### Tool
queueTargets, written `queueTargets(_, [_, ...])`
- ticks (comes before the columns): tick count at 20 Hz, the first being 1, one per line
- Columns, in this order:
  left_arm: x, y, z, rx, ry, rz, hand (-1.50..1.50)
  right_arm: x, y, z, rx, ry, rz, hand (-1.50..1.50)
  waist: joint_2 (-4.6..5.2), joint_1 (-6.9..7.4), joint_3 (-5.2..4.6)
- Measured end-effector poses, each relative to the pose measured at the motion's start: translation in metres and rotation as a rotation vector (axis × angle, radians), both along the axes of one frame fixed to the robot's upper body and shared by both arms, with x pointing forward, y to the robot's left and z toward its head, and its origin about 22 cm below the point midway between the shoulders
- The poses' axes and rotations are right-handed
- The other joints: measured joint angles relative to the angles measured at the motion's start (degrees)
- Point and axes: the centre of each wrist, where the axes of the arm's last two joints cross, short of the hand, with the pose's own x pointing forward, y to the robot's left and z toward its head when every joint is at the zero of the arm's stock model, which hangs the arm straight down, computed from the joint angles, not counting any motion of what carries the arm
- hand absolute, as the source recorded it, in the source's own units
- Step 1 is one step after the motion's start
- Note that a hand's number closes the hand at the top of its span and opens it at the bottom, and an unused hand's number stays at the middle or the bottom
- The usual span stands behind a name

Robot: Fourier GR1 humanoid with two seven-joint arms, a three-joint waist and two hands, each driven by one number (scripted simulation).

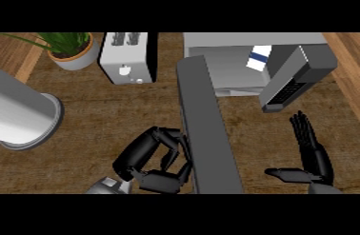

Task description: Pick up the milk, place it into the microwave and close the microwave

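The milk carton (259, 61), white with a blue band, stands inside the open microwave (243, 46) at the back right. The microwave's dark grey door (207, 129) swings out toward me, seen edge-on down the middle of the view. My left hand (156, 160) is at the door's left face near its free end, with its fingers curled and nothing held; it touches or nearly touches the door. Right of the door, my right hand (309, 153) is open with straight fingers pointing up, toward the microwave.
A white toaster (128, 57) stands at the back, left of the microwave. A potted plant (70, 48) is at the back left. A large grey metal cylinder (25, 117) lies at the left edge. The wooden counter (105, 110) shows between them.
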Motion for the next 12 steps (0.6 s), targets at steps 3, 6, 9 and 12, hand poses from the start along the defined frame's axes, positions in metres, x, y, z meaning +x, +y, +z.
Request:
queueTargets(3, [0.005,-0.019,-0.022,0.044,0.010,-0.018,1.50,-0.017,-0.009,0.009,-0.019,-0.018,0.009,-1.50,0.07,-0.18,-0.01])
queueTargets(6, [0.010,-0.034,-0.045,0.077,0.010,-0.013,1.50,-0.023,-0.019,0.024,-0.046,-0.041,0.035,-1.50,0.19,-0.41,-0.02])
queueTargets(9, [0.015,-0.045,-0.065,0.102,-0.019,0.004,1.50,-0.035,-0.021,0.034,-0.038,-0.064,0.064,-1.50,0.31,-0.79,-0.03])
queueTargets(12, [0.016,-0.055,-0.078,0.088,-0.054,0.035,1.50,-0.039,-0.021,0.046,-0.017,-0.090,0.092,-1.50,0.48,-1.43,-0.06])
